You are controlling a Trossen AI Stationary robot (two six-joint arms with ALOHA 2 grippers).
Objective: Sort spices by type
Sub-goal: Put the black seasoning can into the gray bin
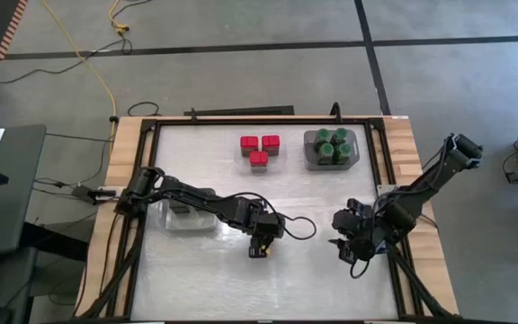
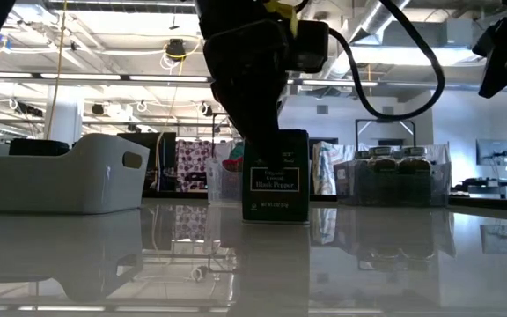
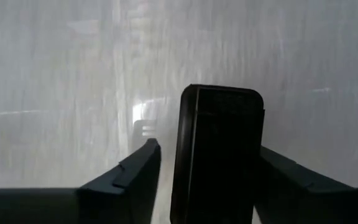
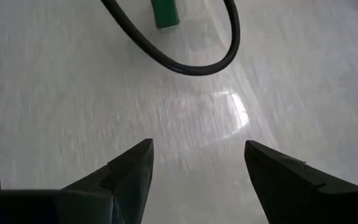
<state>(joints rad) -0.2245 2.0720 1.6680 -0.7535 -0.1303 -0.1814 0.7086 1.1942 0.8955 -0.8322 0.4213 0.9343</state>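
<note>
A white table (image 1: pixel 196 279) is seen. On it are placed two clear trays (image 1: pixel 261 155) far, a grey tray (image 1: pixel 187 219) left, and a dark tin (image 2: pixel 275 176) near the middle.

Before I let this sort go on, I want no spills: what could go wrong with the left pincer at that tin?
The left pincer straddles the upright black pepper tin, its fingers not visibly clamped; an uneven close could tip the tin. A black cable loops close by and could snag or drag it.

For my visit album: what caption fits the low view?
Left end effector straddling a Black Pepper tin on the table.
</note>
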